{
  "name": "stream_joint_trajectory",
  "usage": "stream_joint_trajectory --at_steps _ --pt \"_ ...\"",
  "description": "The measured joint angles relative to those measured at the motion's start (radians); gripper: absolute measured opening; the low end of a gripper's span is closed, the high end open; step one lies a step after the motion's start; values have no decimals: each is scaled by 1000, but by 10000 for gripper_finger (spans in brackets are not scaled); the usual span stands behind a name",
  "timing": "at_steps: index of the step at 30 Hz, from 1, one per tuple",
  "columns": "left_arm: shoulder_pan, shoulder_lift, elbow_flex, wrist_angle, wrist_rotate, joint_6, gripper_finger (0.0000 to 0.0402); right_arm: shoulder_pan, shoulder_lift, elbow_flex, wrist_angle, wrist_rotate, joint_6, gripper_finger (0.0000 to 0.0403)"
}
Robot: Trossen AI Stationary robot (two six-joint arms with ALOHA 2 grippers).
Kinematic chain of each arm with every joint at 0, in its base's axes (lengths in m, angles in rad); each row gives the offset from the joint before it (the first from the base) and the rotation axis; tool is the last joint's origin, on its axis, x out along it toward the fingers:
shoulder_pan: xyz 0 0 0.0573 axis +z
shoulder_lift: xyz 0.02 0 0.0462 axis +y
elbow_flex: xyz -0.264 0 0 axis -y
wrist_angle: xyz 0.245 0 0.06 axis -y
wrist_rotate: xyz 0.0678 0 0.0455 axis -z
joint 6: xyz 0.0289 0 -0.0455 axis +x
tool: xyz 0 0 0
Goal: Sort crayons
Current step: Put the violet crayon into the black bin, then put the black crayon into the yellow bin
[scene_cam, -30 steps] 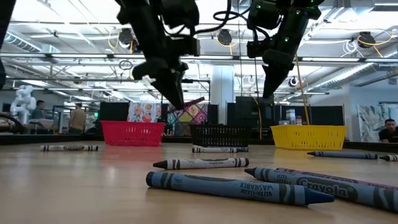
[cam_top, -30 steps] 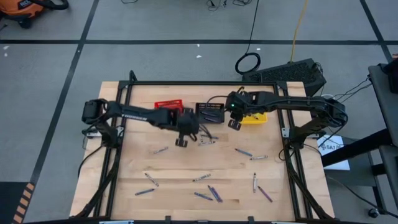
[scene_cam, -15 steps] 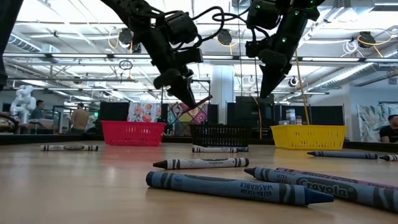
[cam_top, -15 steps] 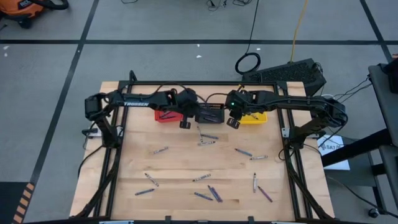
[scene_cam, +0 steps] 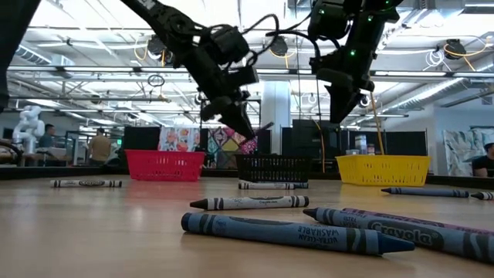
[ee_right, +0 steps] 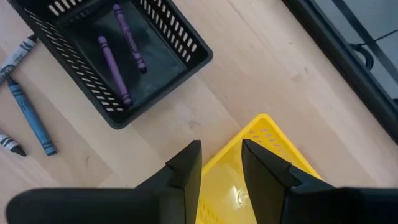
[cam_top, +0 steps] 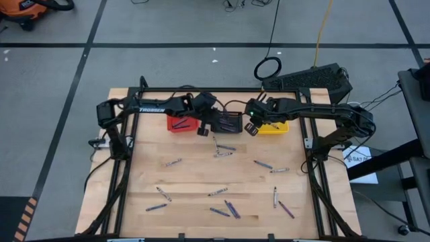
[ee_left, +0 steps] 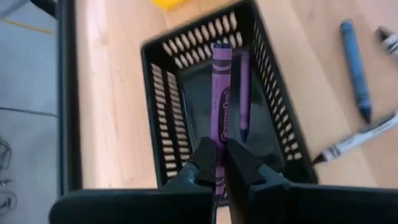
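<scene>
A purple crayon (ee_left: 221, 106) sits clamped between the closed fingers of my left gripper (ee_left: 220, 163), its length pointing out over the open top of the black basket (ee_left: 161, 118), where a second purple crayon (ee_left: 244, 93) already lies on the floor of the basket. From overhead, that left gripper (cam_top: 202, 130) hangs at the upper middle of the frame, at the black basket's (cam_top: 228, 121) left edge, with the red basket (cam_top: 179, 122) just beside it to the left and the yellow basket (cam_top: 275, 127) to the right. My right gripper (ee_right: 220, 163) holds nothing, its fingers parted, and hovers over the near corner of the yellow basket (ee_right: 261, 140); overhead it sits between the black and yellow baskets (cam_top: 252, 128). The remaining crayons lie scattered across the wooden table (cam_top: 195, 176): a blue crayon (ee_left: 356, 68) and a grey crayon (ee_left: 357, 137) just in front of the black basket, more in the middle of the frame, and a loose row toward the lower edge, among them a purple one (cam_top: 287, 210) at lower right. At table height, a blue crayon (scene_cam: 297, 233) fills the foreground with a grey one (scene_cam: 249, 203) behind it, both arms coming down from the top of the frame above the row of three baskets. People stand far off in the room behind.
</scene>
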Motion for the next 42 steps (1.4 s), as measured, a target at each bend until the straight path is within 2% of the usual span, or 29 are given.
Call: stream_joint_trajectory --at_steps 10,16,26,34,37,42 --pt "7 98 106 -11 2 -3 5 0 0 0 -11 -1 4 102" --pt "-2 110 111 -38 -11 -10 9 1 0 0 -18 -1 1 102" --pt "-2 109 112 -45 -14 -10 42 1 0 0 -18 -3 4 102" --pt "-11 109 112 -45 -22 -10 45 1 0 0 -18 -4 4 102" --pt "-28 109 112 -45 -83 -10 45 1 0 0 -18 -13 1 102" --pt "-61 61 111 -94 -206 -11 46 -1 0 0 15 -116 -64 102"
